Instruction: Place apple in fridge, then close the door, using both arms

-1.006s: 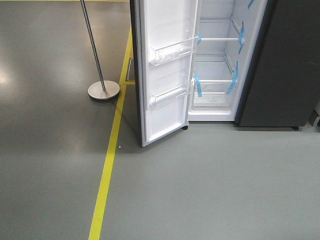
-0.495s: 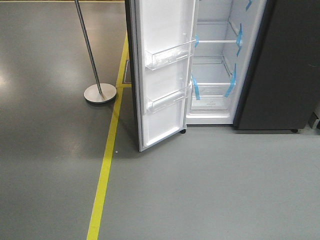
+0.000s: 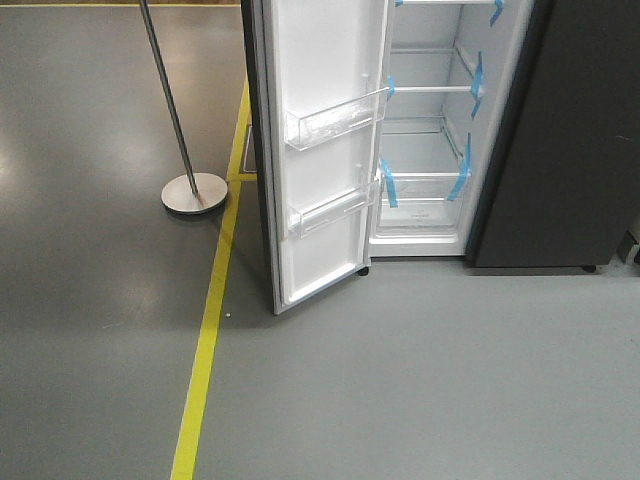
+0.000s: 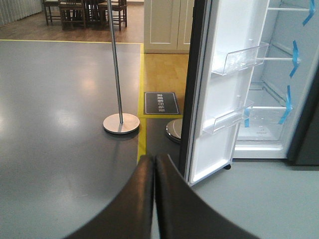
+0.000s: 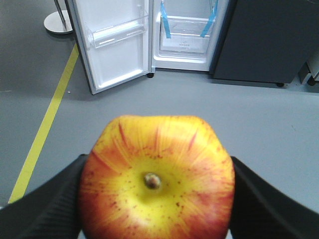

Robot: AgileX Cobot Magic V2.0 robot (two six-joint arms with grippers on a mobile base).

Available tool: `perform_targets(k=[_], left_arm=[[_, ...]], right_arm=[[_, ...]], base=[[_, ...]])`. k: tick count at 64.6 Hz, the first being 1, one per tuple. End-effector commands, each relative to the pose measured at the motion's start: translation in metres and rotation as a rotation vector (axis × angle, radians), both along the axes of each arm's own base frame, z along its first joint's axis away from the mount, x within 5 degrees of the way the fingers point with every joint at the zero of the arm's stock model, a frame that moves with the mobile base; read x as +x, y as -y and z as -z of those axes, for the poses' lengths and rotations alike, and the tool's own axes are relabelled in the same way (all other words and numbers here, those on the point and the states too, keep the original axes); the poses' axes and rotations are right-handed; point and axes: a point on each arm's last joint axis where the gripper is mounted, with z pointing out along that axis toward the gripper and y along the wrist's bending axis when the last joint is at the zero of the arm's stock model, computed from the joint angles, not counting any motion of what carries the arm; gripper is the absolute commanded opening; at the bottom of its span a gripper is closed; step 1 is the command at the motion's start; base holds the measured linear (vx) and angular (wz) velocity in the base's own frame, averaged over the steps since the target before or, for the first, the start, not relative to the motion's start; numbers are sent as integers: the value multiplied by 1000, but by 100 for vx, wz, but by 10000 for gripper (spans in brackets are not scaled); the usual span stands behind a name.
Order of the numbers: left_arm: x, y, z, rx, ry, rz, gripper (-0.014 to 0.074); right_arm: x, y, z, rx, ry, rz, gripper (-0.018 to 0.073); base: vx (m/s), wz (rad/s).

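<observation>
The apple (image 5: 157,179), red with a yellow patch round its stem, fills the bottom of the right wrist view, and my right gripper (image 5: 157,199) is shut on it, one black finger on each side. Ahead stands the dark grey fridge (image 3: 560,130) with its white interior and blue-taped shelves (image 3: 430,88) showing. Its door (image 3: 320,150) hangs wide open to the left, clear bins on its white inner face. My left gripper (image 4: 153,164) is shut on nothing, its black fingers pressed together, pointing at the door's outer edge (image 4: 192,89). Neither gripper shows in the front view.
A metal pole on a round base (image 3: 194,192) stands left of the door. A yellow floor line (image 3: 208,330) runs along the grey floor past the door's edge. A dark floor sign (image 4: 160,102) and a second round base (image 4: 174,130) lie behind the door.
The front view has shifted: the fridge, door and pole base have slid slightly left and down in the frame, and more of the fridge's upper shelves show.
</observation>
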Motion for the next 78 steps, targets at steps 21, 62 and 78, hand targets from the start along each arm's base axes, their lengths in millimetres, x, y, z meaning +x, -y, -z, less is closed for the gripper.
perform_targets(k=[21, 62, 78], left_arm=[[1, 2, 1, -4, 56, 20, -5], [1, 2, 1, -4, 56, 20, -5], [1, 2, 1, -4, 56, 20, -5]], right_arm=[[3, 1, -14, -6, 92, 9, 188], [3, 1, -14, -6, 92, 9, 188], [3, 1, -14, -6, 92, 9, 188]], base=[[10, -2], [7, 0], [5, 1]])
